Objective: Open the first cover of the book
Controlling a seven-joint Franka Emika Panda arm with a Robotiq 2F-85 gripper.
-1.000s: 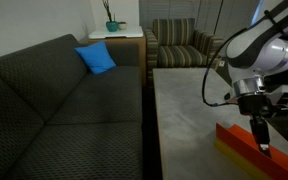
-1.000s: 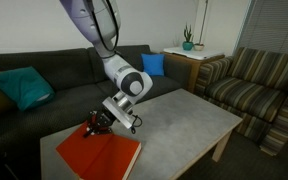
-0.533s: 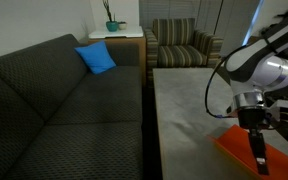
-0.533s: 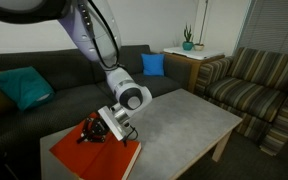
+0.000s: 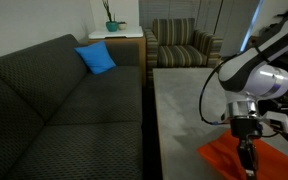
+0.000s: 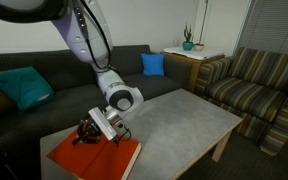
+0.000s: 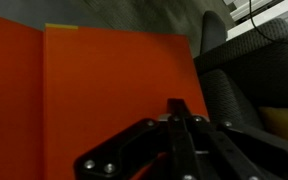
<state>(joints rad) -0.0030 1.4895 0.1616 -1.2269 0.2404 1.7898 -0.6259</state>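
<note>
The book (image 5: 222, 156) is a large thin orange-red slab on the grey table, at the near end in an exterior view and also seen from across the room (image 6: 102, 163). In the wrist view its first cover (image 7: 104, 90) fills the left, with the yellow edge band (image 7: 62, 27) at the top. My gripper (image 5: 249, 166) points down onto the book; it also shows in an exterior view (image 6: 87, 134) at the book's far-left edge. In the wrist view my gripper (image 7: 174, 106) has its fingers closed together over the cover. I cannot tell whether the cover is pinched between them.
The grey table (image 5: 184, 100) runs beside a dark sofa (image 5: 64, 100) with a blue cushion (image 5: 96, 58). A striped armchair (image 6: 254, 80) stands past the table's far end. A teal cushion (image 6: 24, 85) lies on the sofa, and a potted plant (image 5: 111, 22) is on a side table.
My gripper has moved lower and further along the book. The orange-red surface has shifted and spread toward the sofa side, and the yellow edge seen earlier no longer shows in the exterior view.
</note>
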